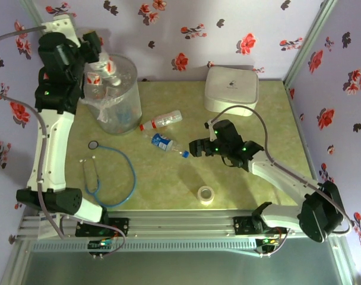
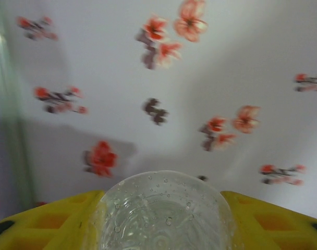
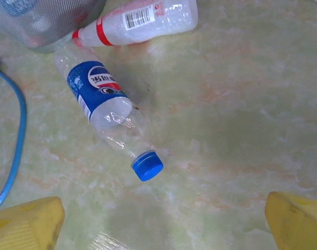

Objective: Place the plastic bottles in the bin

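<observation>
From above, the large grey mesh cylindrical bin with a crinkled bag liner (image 1: 124,110) already holds several clear bottles (image 1: 109,83); the left gripper (image 1: 99,59) poises another at its mouth. Two lie on the mottled green table (image 1: 240,178), left to do. At the left wrist, yellow ribbed fingers (image 2: 44,224) pinch a dimpled clear plastic bottle (image 2: 163,213). At the right wrist, widely spread yellow fingertips (image 3: 23,224) face the blue-labelled, blue-capped bottle (image 3: 104,104); the red-labelled bottle (image 3: 137,23) lies beyond.
</observation>
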Robot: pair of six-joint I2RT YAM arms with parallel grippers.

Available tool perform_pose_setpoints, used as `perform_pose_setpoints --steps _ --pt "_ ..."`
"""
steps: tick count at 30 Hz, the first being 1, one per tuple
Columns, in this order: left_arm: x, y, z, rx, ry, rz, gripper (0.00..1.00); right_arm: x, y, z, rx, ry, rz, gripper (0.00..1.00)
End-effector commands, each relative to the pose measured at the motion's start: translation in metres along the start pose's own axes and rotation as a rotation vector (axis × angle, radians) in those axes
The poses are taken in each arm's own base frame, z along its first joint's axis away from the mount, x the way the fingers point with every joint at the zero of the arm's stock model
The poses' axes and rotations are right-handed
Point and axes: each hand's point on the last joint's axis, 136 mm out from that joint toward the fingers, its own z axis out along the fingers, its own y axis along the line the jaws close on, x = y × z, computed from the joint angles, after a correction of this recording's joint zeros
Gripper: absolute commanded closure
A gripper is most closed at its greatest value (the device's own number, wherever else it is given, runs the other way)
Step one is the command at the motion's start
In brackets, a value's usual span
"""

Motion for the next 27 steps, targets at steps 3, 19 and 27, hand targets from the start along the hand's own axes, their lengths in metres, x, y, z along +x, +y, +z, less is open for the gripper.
perform_pose_setpoints --steps 3,19,27 --pt "0.003 0.060 0.001 -0.220 0.020 0.157 0.93 -0.002 -0.003 0.003 0.016 0.006 -0.018 0.01" --pt "0.194 0.055 0.069 0.003 0.524 0.142 1.00 0.001 -0.008 0.001 0.049 0.022 -0.033 0.01" --pt "0.266 0.065 0.056 -0.003 0.674 0.157 1.00 0.002 -0.008 0.006 0.045 0.030 -0.032 0.01"
